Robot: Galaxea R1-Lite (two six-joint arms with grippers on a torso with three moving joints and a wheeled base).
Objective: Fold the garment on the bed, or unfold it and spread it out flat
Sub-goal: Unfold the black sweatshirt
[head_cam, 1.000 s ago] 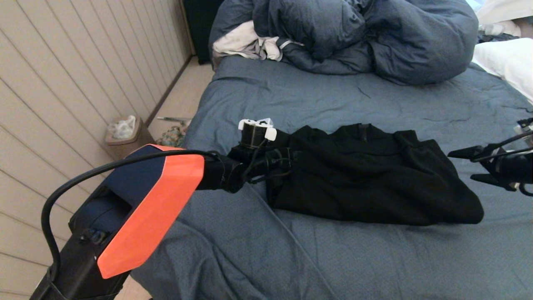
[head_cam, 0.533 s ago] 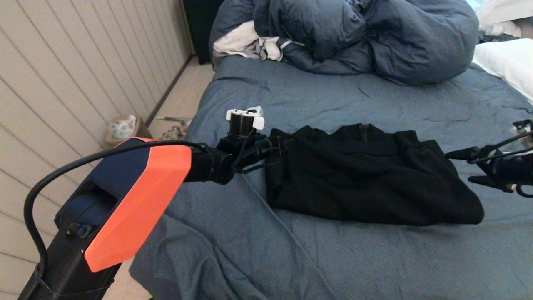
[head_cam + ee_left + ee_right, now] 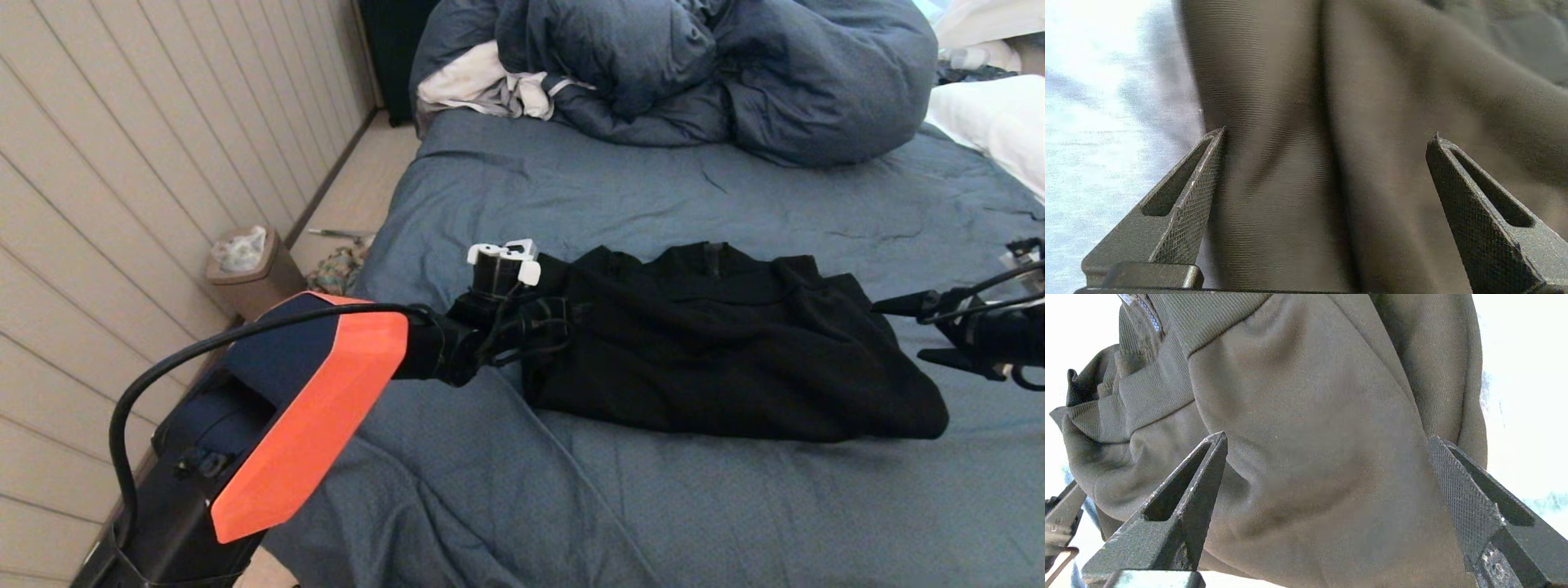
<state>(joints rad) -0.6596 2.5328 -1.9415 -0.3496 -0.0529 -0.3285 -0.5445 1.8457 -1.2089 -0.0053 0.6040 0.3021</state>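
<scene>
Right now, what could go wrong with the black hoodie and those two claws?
The left gripper stands open over thick layered cloth of the hoodie, so it might pinch several layers together. The right gripper, also open at the other end, could snag the blue-grey sheet underneath instead.

The head camera looked forward and down from above the bed (image 3: 653,188), far enough to take in the whole garment (image 3: 718,343) between the left claw (image 3: 563,327) and the right claw (image 3: 906,331). The left wrist camera sat behind its claw (image 3: 1327,136) and faced the black fabric (image 3: 1331,122) very near, just ahead of the tips. The right wrist camera looked past its claw (image 3: 1327,437) at the garment (image 3: 1310,428) from the opposite end, a little further back. All three views shared the garment.
</scene>
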